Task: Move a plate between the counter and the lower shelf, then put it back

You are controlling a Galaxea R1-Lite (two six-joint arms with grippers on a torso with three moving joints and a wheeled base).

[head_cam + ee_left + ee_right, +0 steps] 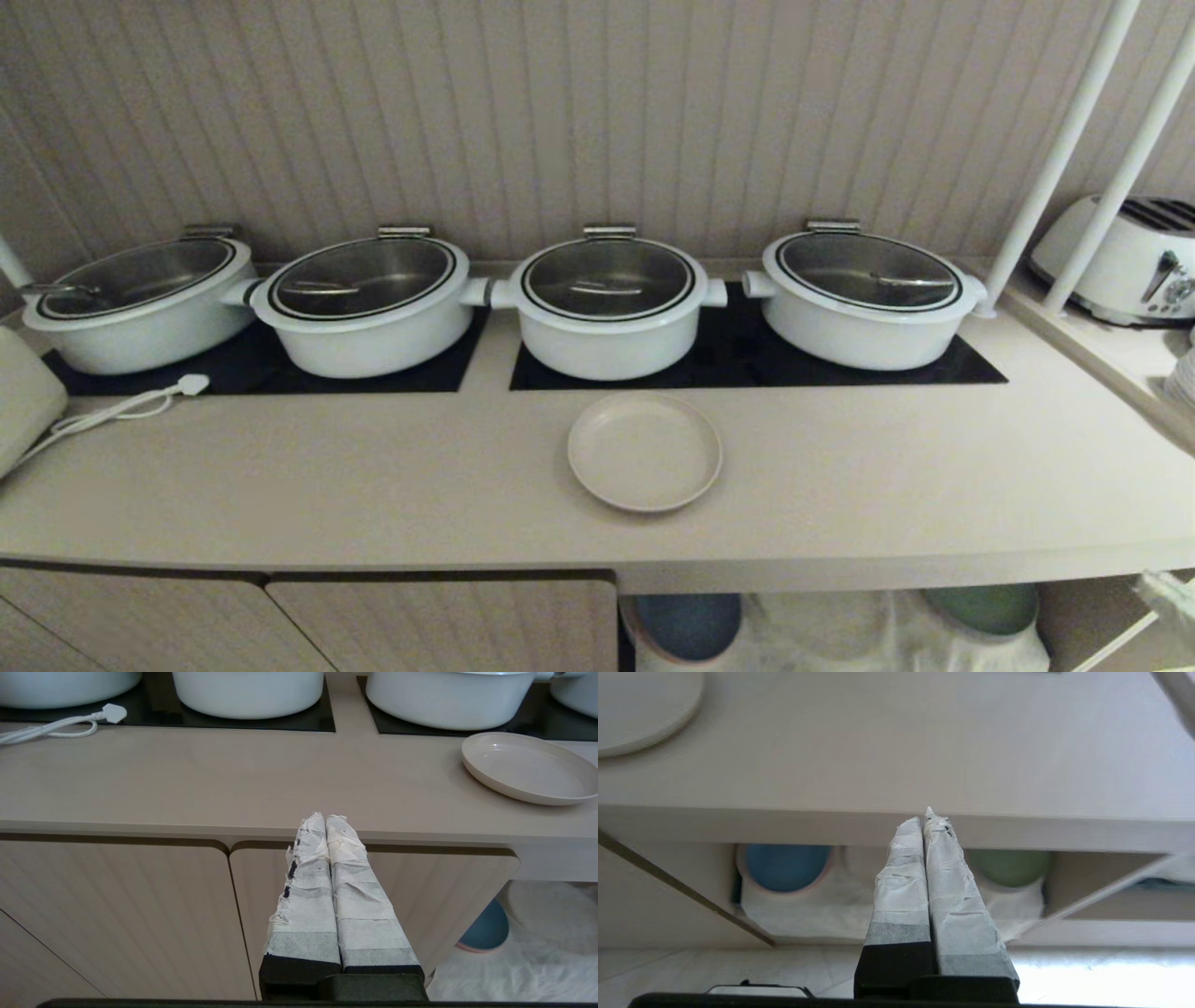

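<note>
The cream-beige plate (644, 452) lies flat on the counter (280, 476), in front of the third pot from the left; it also shows in the left wrist view (530, 767) and at the edge of the right wrist view (640, 709). Below the counter's front edge opens the lower shelf (808, 905), its floor draped with white cloth (840, 635). My right gripper (924, 819) is shut and empty, hanging in front of the counter edge above the shelf opening. My left gripper (325, 820) is shut and empty, parked before the cabinet doors. Of my arms, only the right gripper's fingertips show in the head view.
Several white lidded pots (607, 303) stand on black hob panels (747, 359) behind the plate. A blue plate (787, 865) and a green plate (1011, 865) sit in the shelf. A white cable with plug (140, 401) lies at left; a toaster (1120, 261) at right.
</note>
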